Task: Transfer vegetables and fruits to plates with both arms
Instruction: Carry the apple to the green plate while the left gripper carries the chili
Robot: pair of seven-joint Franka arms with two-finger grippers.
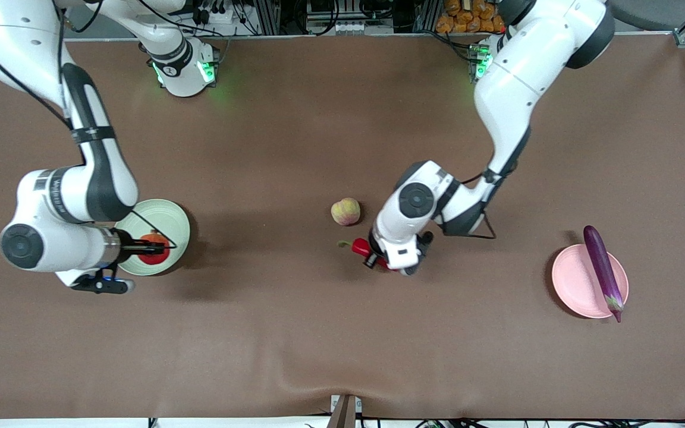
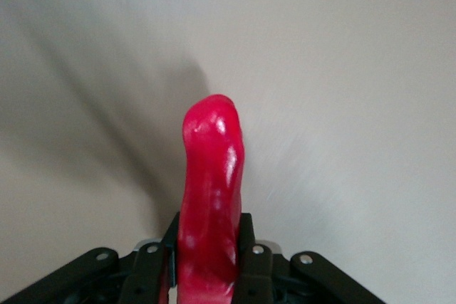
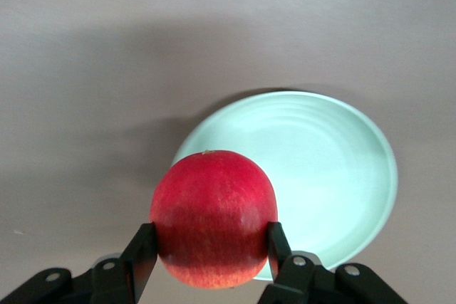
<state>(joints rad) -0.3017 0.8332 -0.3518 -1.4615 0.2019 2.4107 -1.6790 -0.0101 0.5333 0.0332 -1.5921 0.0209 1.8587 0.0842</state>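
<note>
chili pepper [image 2: 210, 197] sits clamped between the left gripper [image 1: 378, 258] fingers at mid-table, just nearer the camera than the peach [image 1: 345, 211]. right gripper [image 3: 210, 265] grips the apple [image 3: 214, 217] over the green plate [image 3: 335, 169]. eggplant [image 1: 602, 270] lies across the pink plate [image 1: 574, 285].

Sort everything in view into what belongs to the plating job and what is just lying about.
Belongs:
- chili pepper, in left claw
- red fruit, in right claw over green plate
- peach on the table
- eggplant across pink plate

Lying about:
- nothing I can see
</note>
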